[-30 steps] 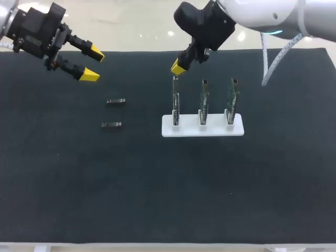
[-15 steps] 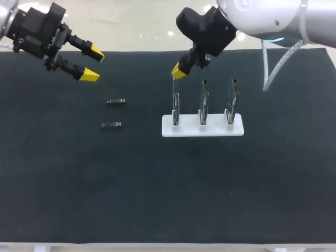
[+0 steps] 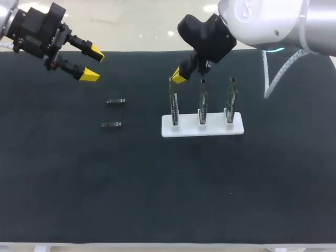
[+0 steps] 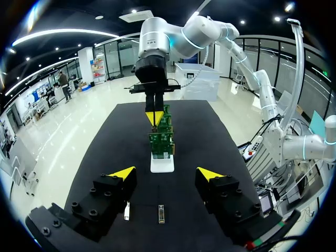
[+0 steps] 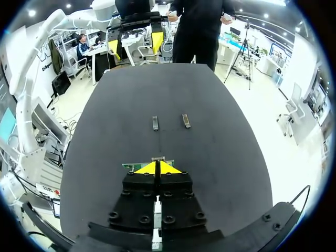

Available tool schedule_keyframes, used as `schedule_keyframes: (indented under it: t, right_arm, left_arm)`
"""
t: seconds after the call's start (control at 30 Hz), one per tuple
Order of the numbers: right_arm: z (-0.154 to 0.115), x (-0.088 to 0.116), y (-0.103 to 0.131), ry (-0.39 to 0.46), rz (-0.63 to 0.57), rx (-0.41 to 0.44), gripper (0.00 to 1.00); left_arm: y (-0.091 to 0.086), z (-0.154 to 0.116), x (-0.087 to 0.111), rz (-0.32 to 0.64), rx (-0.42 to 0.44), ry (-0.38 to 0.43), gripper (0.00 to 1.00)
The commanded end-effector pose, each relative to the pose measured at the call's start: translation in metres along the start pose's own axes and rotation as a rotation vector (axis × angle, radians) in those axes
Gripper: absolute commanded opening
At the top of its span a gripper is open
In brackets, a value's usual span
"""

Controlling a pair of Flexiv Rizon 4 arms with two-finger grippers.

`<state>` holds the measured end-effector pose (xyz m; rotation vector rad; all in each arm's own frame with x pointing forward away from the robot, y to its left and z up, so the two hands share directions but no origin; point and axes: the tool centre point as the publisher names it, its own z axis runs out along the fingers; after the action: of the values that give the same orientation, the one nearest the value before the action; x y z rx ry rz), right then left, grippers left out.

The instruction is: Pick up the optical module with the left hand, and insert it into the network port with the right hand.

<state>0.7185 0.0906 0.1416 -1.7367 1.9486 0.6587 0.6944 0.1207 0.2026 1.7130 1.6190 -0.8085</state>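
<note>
At far left above the black desk (image 3: 157, 184), left pincer (image 3: 92, 63) hovers with yellow tips apart and nothing between them. Right of it and closer to the robot, two small parts lie flat on the desk, apart from each other and untouched: far optical module (image 3: 115, 102) and near optical module (image 3: 111, 125). Further right, white holder (image 3: 210, 129) carries three upright boards in a row: leftmost circuit board (image 3: 173, 102), middle board (image 3: 202, 102), right board (image 3: 230, 100). Right pincer (image 3: 180, 77) has its tips together and sits at the top edge of the leftmost circuit board. Right wrist view shows the green edge just ahead of the tips.
</note>
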Motion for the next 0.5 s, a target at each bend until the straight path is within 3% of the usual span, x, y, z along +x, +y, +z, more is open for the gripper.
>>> schedule_keyframes:
  t: [0.03,0.5]
  right_arm:
    - [0.005,0.001,0.002,0.001,0.000,0.007,0.00]
    - [-0.006,-0.008,0.000,0.032,-0.005,0.000,0.00]
  left_arm:
    - [0.000,0.000,0.000,-0.001,0.000,0.003,1.00]
    - [0.000,0.000,0.000,-0.001,0.000,0.003,1.00]
